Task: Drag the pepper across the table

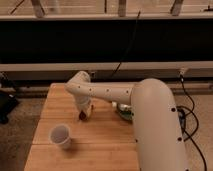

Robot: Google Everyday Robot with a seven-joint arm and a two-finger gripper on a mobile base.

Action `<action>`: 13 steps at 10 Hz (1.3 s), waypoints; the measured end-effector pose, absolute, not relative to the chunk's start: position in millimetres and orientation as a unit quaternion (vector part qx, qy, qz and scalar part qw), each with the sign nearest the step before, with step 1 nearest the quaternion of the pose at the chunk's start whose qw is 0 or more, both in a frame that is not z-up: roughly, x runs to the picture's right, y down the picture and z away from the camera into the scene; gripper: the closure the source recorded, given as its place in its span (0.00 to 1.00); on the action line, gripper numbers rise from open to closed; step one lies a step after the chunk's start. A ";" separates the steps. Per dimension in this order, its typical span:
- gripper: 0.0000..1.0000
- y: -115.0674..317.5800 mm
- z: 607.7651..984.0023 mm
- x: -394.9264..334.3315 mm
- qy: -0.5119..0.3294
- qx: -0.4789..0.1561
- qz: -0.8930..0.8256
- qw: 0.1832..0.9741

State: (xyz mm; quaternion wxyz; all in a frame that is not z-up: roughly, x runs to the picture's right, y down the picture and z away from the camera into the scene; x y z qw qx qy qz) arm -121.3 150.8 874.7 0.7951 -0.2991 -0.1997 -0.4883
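The light wooden table [55, 105] fills the lower left of the camera view. My white arm reaches from the lower right across to the table's middle. My gripper [83, 113] points down at the tabletop there. A small dark red-brown pepper [82, 117] shows right at the gripper's tip, on or just above the wood. The gripper body hides most of the pepper.
A white cup [60, 135] stands on the table in front and to the left of the gripper. A green item [125, 114] lies partly hidden behind my arm at the right. A dark wall runs behind the table. Cables [192, 130] lie on the floor at the right.
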 end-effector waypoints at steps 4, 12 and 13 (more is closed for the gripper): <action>1.00 156.2 870.0 -112.6 -0.202 -0.300 -0.479 0.800; 1.00 167.8 859.3 -91.7 -0.206 -0.302 -0.462 0.808; 1.00 168.7 858.3 -87.6 -0.206 -0.302 -0.459 0.810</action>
